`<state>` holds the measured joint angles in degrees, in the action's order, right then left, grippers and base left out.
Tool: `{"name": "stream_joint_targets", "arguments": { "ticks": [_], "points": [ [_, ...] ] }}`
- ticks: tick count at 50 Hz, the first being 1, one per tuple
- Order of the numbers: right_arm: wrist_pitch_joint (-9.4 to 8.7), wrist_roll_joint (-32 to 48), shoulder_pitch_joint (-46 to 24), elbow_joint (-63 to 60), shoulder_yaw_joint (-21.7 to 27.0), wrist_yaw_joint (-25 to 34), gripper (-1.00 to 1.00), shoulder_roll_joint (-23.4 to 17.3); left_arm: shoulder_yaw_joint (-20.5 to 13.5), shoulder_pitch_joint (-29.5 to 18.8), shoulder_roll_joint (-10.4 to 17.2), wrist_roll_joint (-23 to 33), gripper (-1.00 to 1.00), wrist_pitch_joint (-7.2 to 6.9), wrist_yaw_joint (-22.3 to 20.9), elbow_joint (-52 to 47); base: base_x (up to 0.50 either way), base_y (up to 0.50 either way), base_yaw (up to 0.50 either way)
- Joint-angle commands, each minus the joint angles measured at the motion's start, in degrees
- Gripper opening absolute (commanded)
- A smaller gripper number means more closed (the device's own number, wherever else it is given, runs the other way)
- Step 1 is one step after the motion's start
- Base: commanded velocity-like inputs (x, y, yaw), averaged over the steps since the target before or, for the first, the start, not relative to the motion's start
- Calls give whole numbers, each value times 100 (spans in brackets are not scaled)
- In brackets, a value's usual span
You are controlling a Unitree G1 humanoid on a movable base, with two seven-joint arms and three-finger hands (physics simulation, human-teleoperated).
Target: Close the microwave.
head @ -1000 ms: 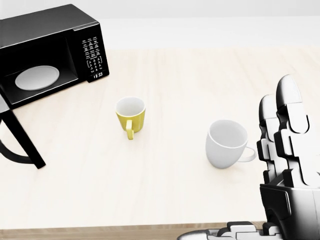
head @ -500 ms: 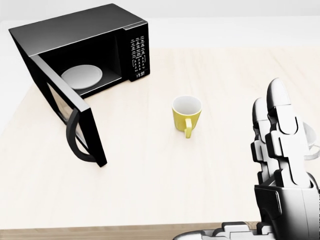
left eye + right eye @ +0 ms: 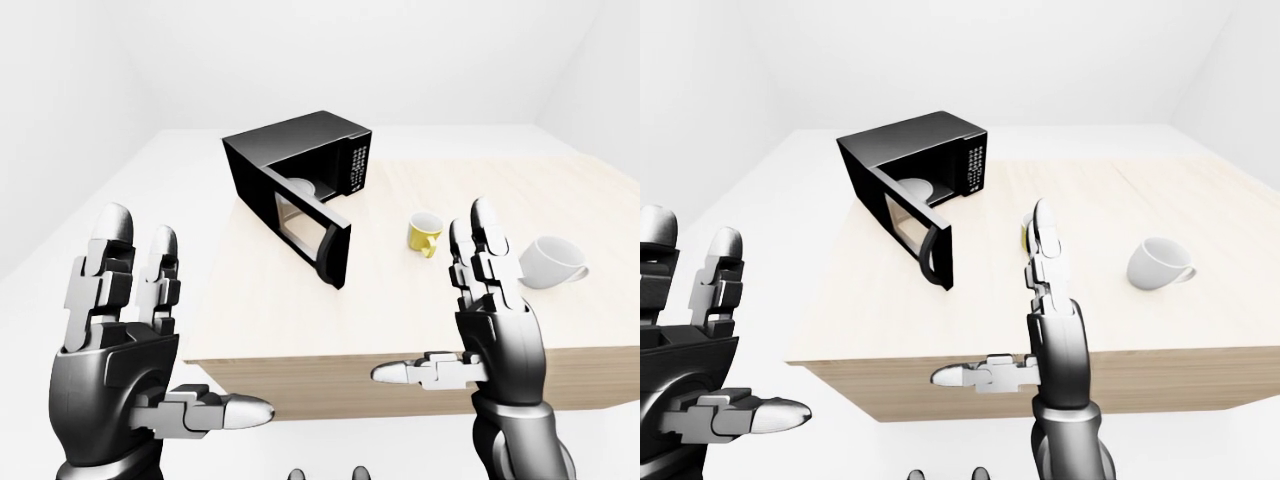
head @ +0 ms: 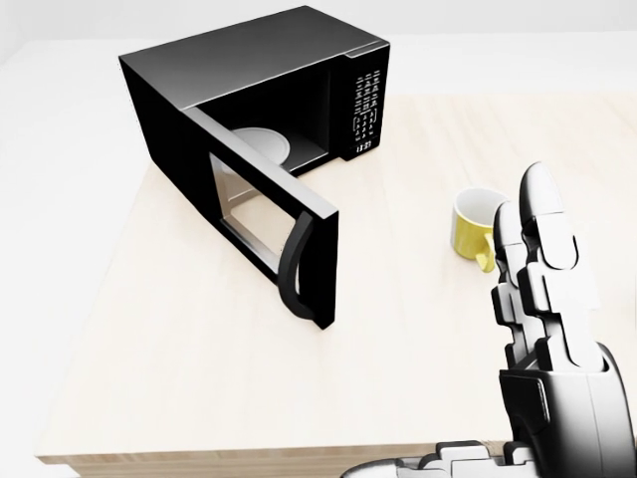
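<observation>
The microwave (image 3: 300,170) sits on the far left part of the table (image 3: 400,300) in the left-eye view, black, with its door (image 3: 312,228) swung wide open toward the camera and the keypad on its right side. To its right stands a yellow mug (image 3: 424,233), and further right a white mug (image 3: 549,264) stands upright. The left hand (image 3: 125,350) is raised at the lower left, off the table's near edge, fingers straight up and thumb stretched sideways, holding nothing. The right hand (image 3: 490,320) stands the same way at the lower right, spread and empty, well apart from the microwave.

In the head view the microwave fills the upper middle; its open door reaches down and right, the curved handle (image 4: 295,267) on the door's near end, and a pale turntable plate (image 4: 261,144) shows inside the cavity. The right hand rises from the bottom right corner with fingers extended, partly covering the yellow mug beside it. The left hand does not show here.

In the right-eye view the microwave is at upper left of the table, door ajar toward the viewer. The right hand appears edge-on in the centre, hiding most of the yellow mug; the white mug lies to its right. The left hand shows at the bottom left edge, also unclenched.
</observation>
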<state>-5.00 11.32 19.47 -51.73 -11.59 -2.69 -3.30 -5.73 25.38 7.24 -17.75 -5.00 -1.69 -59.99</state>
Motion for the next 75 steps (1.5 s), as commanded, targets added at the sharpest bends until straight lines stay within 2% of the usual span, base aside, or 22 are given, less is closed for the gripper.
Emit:
{"name": "stream_joint_targets", "arguments": {
  "ticks": [1, 28, 38, 53, 56, 62, 75],
  "points": [
    [0, -3, 5, 22, -1, 0, 100, -6, 3, -6, -53, 49, 100, 0, -48, 0, 0, 50, 0],
    [0, 30, -116, 167, 8, -75, 100, 41, -120, -153, -226, -14, 100, 0, -132, -1, 0, 49, 0],
    [0, 14, -180, 302, -71, -195, 100, 44, 41, -118, -309, 263, 100, 0, -225, -1, 0, 0, 0],
    [0, -104, -193, 298, -38, -141, 100, 41, 89, -159, -382, 382, 100, 0, -241, -1, 0, 0, 0],
    [0, -52, -184, 303, -133, -169, 100, 34, 1, -197, -289, 208, 100, 0, -146, -1, 0, 0, 0],
    [0, -140, -187, 253, -83, -134, 100, 15, 87, -157, -104, 106, 100, 0, 39, 0, 7, 0, 0],
    [0, -94, -195, 282, -97, -133, 100, 12, 98, -138, -96, 140, 100, 0, 40, -1, 34, 0, 0]
  ]
}}
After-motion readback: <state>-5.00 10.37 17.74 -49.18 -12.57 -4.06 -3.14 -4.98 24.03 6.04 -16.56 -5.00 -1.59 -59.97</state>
